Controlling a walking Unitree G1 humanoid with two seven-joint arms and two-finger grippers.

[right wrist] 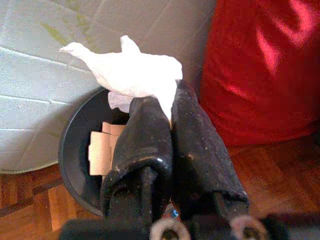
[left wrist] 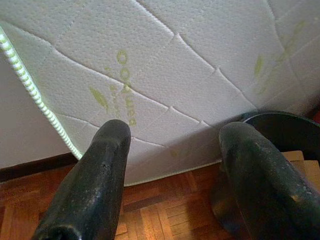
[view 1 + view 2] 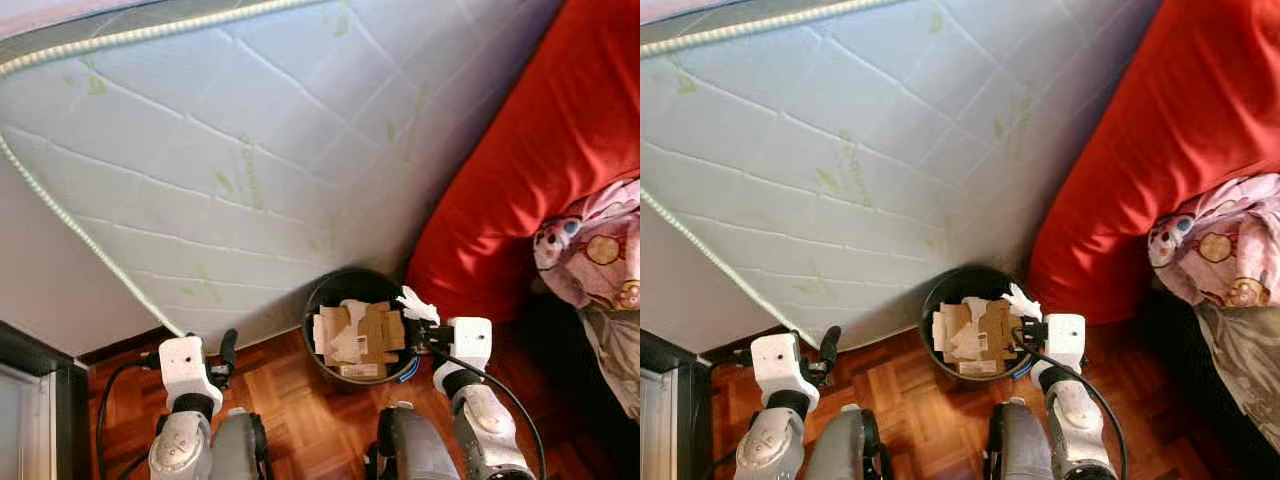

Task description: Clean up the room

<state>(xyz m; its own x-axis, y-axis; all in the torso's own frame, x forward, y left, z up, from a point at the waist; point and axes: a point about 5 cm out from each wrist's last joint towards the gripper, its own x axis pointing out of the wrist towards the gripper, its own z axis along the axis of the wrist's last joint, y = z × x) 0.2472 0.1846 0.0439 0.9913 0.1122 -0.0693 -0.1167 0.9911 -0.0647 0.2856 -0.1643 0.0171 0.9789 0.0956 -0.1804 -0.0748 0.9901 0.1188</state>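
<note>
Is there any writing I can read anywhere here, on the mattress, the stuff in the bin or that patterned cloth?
Mattress: green printed word beside leaf marks, too blurred to read for certain.
Cardboard in the bin: no legible print.
Patterned cloth: cartoon pictures, no readable words.
White tissue held in the right gripper: blank.

Cardboard scraps (image 3: 358, 335) hide the black bin's (image 3: 318, 300) bottom.
</note>
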